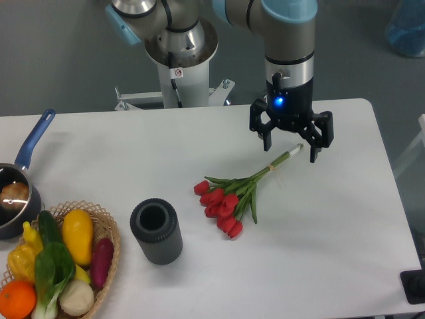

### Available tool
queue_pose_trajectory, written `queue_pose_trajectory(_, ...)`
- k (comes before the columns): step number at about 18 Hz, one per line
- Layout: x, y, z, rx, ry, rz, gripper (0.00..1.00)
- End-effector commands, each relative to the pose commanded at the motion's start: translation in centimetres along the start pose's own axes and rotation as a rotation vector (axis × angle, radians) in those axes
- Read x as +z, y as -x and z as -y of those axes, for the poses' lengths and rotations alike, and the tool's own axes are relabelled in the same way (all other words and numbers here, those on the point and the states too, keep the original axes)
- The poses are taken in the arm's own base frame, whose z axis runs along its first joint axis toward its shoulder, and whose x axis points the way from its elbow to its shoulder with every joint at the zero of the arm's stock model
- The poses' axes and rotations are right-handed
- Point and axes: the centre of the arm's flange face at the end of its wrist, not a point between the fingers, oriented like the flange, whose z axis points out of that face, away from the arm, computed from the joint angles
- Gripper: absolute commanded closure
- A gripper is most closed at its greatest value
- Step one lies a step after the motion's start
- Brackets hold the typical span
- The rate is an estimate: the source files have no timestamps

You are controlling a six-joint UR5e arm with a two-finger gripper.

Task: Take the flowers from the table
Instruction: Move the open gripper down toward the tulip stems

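The flowers (229, 199), a small bunch of red tulip buds with green leaves, lie flat near the middle of the white table (345, 232). Their pale stems run up and to the right, ending under my gripper (291, 151). The gripper hangs open high above the stem tips. Nothing is held between the fingers.
A dark ribbed cylinder (156, 231) stands upright left of the flowers. A wicker basket (106, 226) of produce sits at the front left corner. A pot with a blue handle (30, 149) rests at the left edge. The robot base (179, 60) stands behind the table.
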Motion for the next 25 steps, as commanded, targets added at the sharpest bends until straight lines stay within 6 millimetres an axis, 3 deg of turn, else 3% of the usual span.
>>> queue_pose_trajectory(13, 1.3, -1.1, -0.2, -0.031, 0.008, -0.026, 0.0)
queue_pose_trajectory(25, 6.6, -5.5, -2.3, 0.098, 0.063, -0.151, 0.0)
